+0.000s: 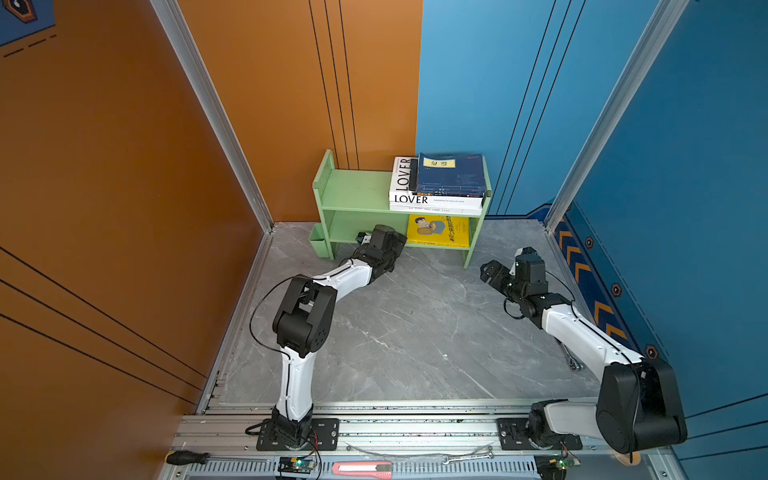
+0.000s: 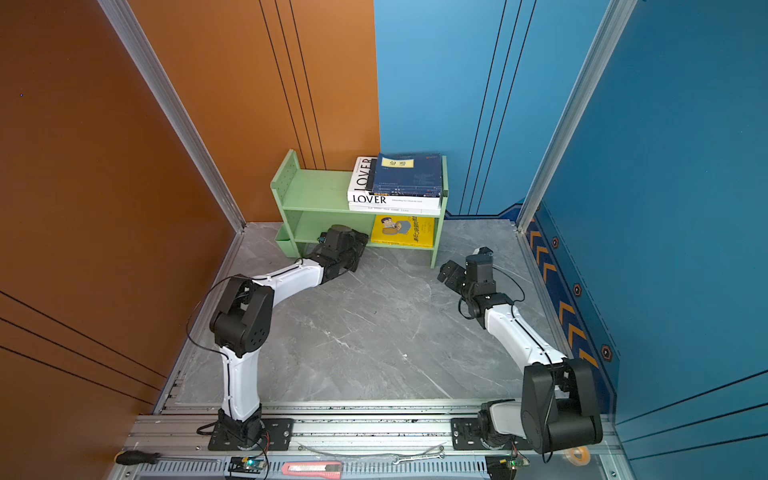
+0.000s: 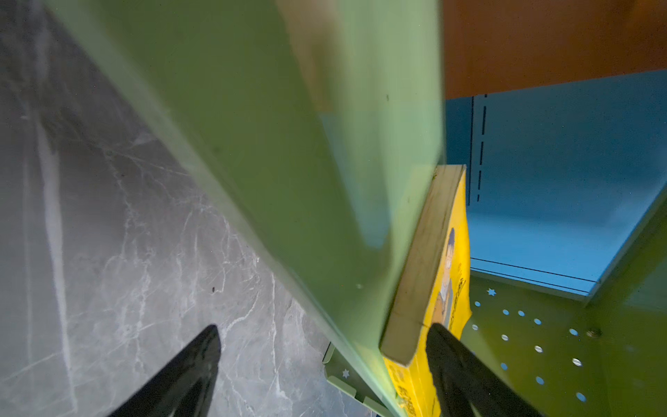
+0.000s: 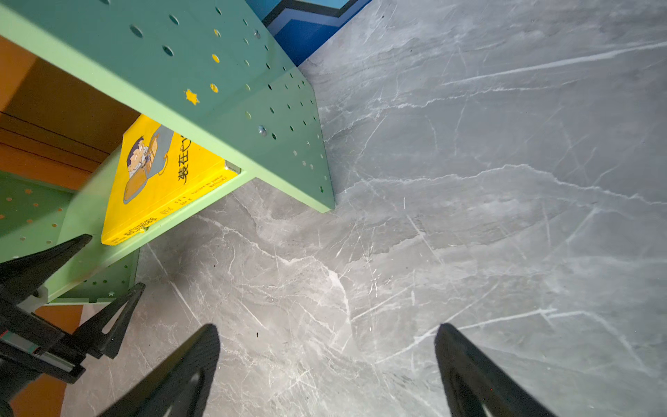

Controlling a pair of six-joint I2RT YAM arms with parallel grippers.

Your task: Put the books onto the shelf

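In both top views: shelf (image 1: 357, 191) at 12 o'clock of the table (image 1: 415, 332). LOVER book (image 1: 409, 198) and navy book (image 1: 451, 178) are stacked on its upper tier, yellow cartoon book (image 1: 438, 229) flat on the lower. My left pincer (image 1: 397, 243) is at that tier's mouth, my right pincer (image 1: 490, 272) near 2 o'clock. Left wrist: jaws wide, straddling the lower board and the yellow cartoon book, clamping nothing. Right wrist: jaws wide over the table.

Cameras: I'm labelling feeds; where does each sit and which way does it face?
Top view: above the front rail, looking down at the shelf; both arms show.
Top view: same head, same aim at the shelf; both arms.
Left wrist: on the left arm, facing the yellow book; open left gripper shows.
Right wrist: on the right arm, facing table and shelf; open right gripper shows.
Shared: both wrist views show the yellow book.
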